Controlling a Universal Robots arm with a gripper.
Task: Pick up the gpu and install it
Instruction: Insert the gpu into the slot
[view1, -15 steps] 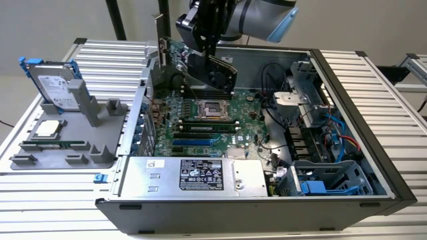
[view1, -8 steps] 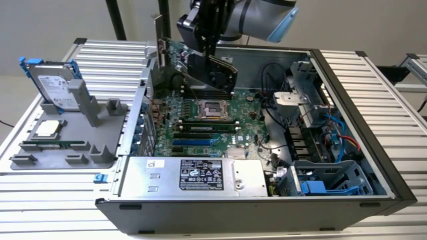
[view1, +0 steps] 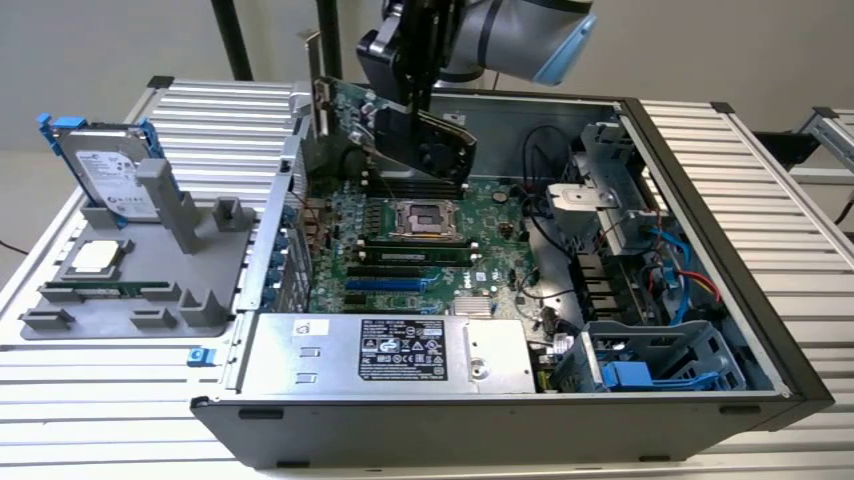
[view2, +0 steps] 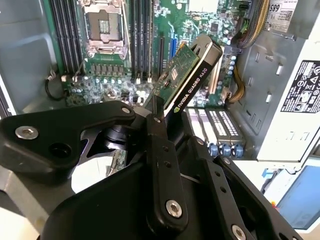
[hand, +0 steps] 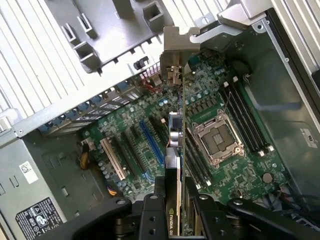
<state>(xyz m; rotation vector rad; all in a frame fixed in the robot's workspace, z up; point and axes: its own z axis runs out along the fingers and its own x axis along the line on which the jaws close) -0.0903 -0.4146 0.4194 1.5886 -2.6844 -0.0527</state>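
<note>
Above the open dark grey computer case (view1: 467, 430), the black end effector (view1: 416, 105) grips the gpu (view1: 354, 105), a flat card with a green circuit board and black cooler shroud, holding it tilted over the green motherboard (view1: 501, 230). The exterior view takes in a silver hard drive (view1: 107, 170) standing in a grey holder (view1: 200, 225) on the slatted metal surface (view1: 80, 400). The first wrist view looks along the card's edge to its silver metal bracket (hand: 172, 50).

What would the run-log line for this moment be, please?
gripper: shut on gpu | gpu: held on edge over motherboard | install: not seated
</note>
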